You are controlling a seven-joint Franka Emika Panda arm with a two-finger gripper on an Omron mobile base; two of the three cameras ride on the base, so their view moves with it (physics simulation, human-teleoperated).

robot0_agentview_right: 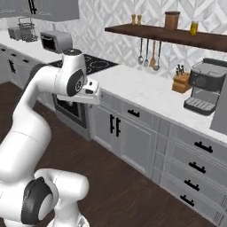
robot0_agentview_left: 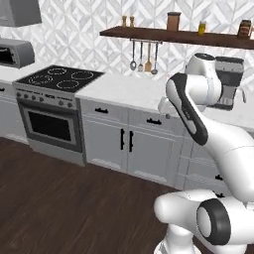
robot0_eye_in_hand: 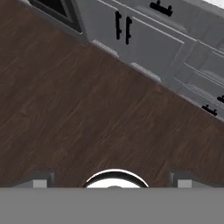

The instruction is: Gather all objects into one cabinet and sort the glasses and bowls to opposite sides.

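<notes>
My gripper (robot0_eye_in_hand: 111, 182) is open, its two fingertips (robot0_eye_in_hand: 40, 183) wide apart with nothing between them. In the hand view it looks down at dark wood floor in front of the lower cabinets. The arm is folded up in front of the counter, its hand (robot0_agentview_right: 91, 95) at counter height. A grey upper wall cabinet (robot0_agentview_right: 48, 9) with a black bar handle hangs at the top left of the right base view, far from the hand. Its doors look shut. The glasses, the bowls and the other objects are out of view.
A black stove (robot0_agentview_left: 59, 79) stands left of the white counter (robot0_agentview_left: 124, 89). Grey lower cabinets (robot0_agentview_left: 124, 141) and drawers (robot0_agentview_right: 195, 164) run beneath it. A coffee machine (robot0_agentview_right: 201, 86), knife block (robot0_agentview_right: 181, 83), silver toaster (robot0_agentview_right: 55, 41) and wall shelf (robot0_agentview_right: 164, 34) are nearby.
</notes>
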